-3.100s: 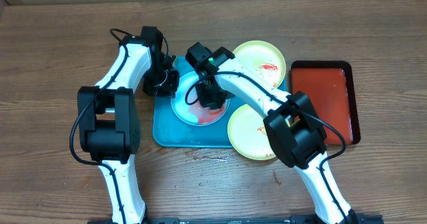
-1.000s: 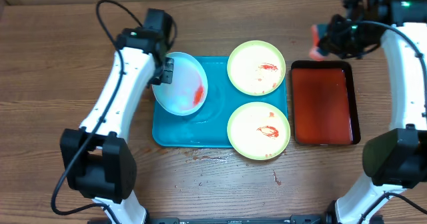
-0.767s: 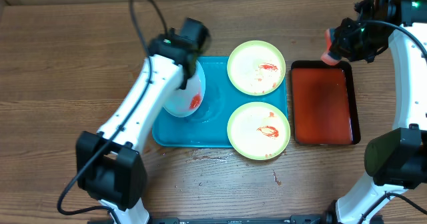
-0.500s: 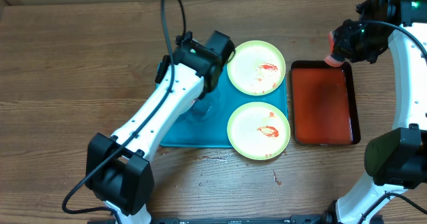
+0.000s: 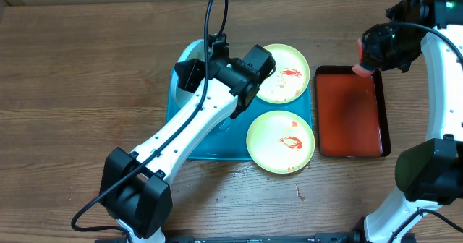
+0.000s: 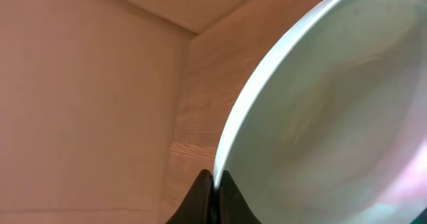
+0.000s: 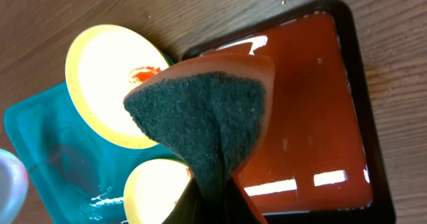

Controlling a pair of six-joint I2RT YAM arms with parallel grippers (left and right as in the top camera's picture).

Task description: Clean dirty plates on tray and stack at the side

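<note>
Tabletop [image 5: 58, 69] of brown wood carries everything. At its centre lies the teal tray [image 5: 171, 109], and a narrower red tray [image 5: 351, 116] sits just beside it at 3 o'clock.

Two yellow-green plates [image 5: 288, 75] rest on the teal tray's right half, at about 1 and 5 o'clock. Each shows a red smear, so they look unwashed. The blue-white plate [image 6: 320, 117] is up at the tray's 11 o'clock corner. The left gripper [image 6: 212, 184] is pinched tight on its rim and seems to hold it lifted and tilted. The right gripper [image 7: 212, 201] is clamped on a sponge [image 7: 200, 111] above the red tray's 11 o'clock corner, well apart from that plate.

I judge the first plate to be the one in hand. Next it must either meet the sponge or, if already clean, go down at the side.

Overhead, the left arm hides most of the blue-white plate. Only the left wrist view shows the grip on its rim, though not whether sauce remains. Only the right wrist view shows the sponge's dark scouring face.
</note>
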